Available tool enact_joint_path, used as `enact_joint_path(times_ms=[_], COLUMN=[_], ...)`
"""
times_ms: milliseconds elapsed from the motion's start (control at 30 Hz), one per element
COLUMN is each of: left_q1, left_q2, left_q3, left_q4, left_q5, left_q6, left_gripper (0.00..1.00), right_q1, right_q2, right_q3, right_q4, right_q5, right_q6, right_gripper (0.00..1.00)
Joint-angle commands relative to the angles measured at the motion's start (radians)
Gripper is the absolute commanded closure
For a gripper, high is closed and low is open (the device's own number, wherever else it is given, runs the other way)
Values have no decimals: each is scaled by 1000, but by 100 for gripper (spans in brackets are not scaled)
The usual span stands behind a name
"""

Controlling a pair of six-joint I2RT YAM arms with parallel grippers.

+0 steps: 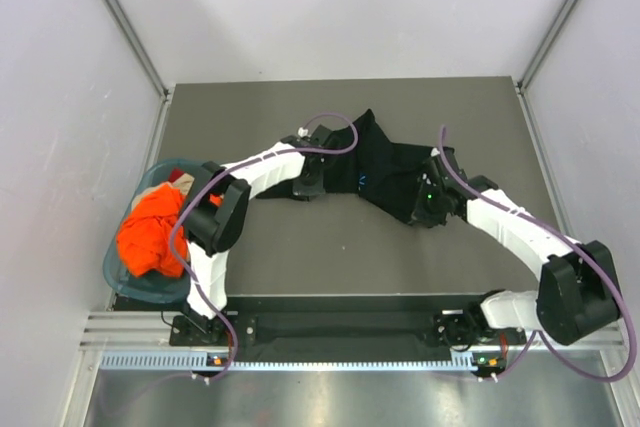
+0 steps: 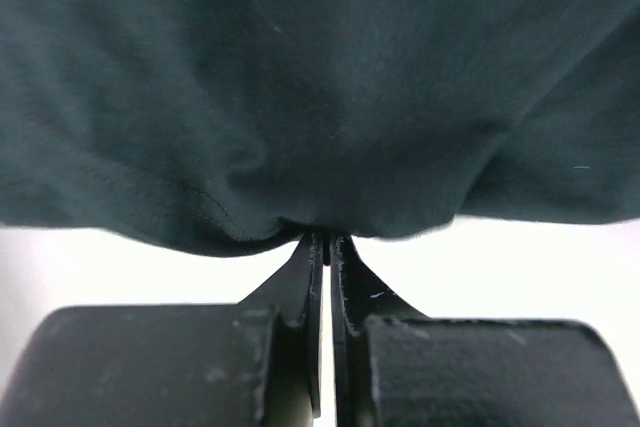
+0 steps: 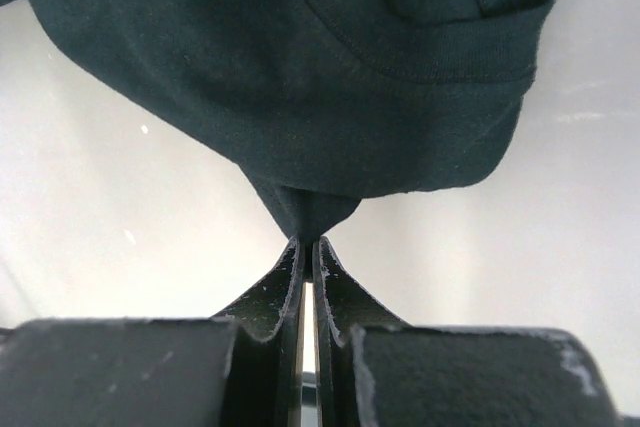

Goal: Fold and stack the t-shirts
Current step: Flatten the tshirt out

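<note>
Black t-shirt (image 1: 385,172) on table (image 1: 330,257), left fingers (image 2: 308,282) closed tight on its hem, right fingers (image 3: 286,282) likewise, orange t-shirt (image 1: 150,232) in basket (image 1: 110,269).

The left arm (image 1: 262,163) and right arm (image 1: 510,225) wear white shells between black joint housings and trail looping purple cables (image 1: 335,119), while the left hand (image 2: 327,239) and right hand (image 3: 306,242) are black, scuffed and speckled.
</note>
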Motion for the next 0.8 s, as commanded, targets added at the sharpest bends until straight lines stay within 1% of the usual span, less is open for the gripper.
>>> enact_joint_path(times_ms=[0, 100, 167, 200, 233, 333, 367, 400, 433, 467, 500, 533, 567, 600, 633, 667, 700, 733, 767], left_q1=[6, 6, 8, 14, 17, 46, 72, 89, 104, 120, 155, 173, 192, 216, 224, 229, 230, 229, 224], left_q2=[-128, -259, -329, -343, -351, -313, -263, -227, -187, -102, -51, 4, 112, 165, 207, 195, 158, 117, 38], left_q3=[112, 175, 186, 201, 214, 272, 300, 379, 427, 477, 546, 718, 807, 982, 1033, 1012, 952, 815, 747], left_q4=[-53, -61, -13, 48, 74, 186, 197, 200, 194, 185, 153, 116, 42, 0, -39, -30, -9, 11, 37], left_q5=[-73, -159, -205, -239, -251, -262, -253, -242, -235, -231, -230, -230, -221, -215, -213, -219, -221, -215, -209], left_q6=[24, 49, 77, 107, 123, 175, 179, 186, 187, 198, 205, 206, 212, 233, 242, 244, 236, 230, 224], left_gripper=[100, 100, 100, 100, 100, 100, 100, 100, 100, 100, 91, 67, 41, 22, 1, 1, 1, 1, 1], right_q1=[10, 8, 2, -3, -4, -13, -16, -26, -32, -38, -55, -58, -64, -75, -78, -82, -91, -95, -101], right_q2=[-84, -147, -200, -216, -227, -238, -236, -235, -235, -227, -219, -213, -192, -181, -172, -144, -127, -110, -74], right_q3=[35, 44, 51, 61, 72, 129, 147, 182, 202, 222, 242, 286, 308, 330, 365, 386, 409, 458, 484], right_q4=[-132, -227, -258, -272, -298, -347, -380, -390, -401, -417, -427, -436, -451, -454, -453, -451, -457, -458, -461], right_q5=[62, 132, 155, 166, 167, 187, 195, 204, 206, 204, 203, 203, 203, 201, 187, 181, 178, 175, 178], right_q6=[-56, -89, -98, -103, -106, -112, -118, -122, -129, -139, -145, -150, -159, -162, -167, -179, -181, -188, -202], right_gripper=[100, 100, 100, 100, 100, 100, 100, 100, 100, 100, 100, 100, 100, 100, 100, 100, 100, 100, 100])
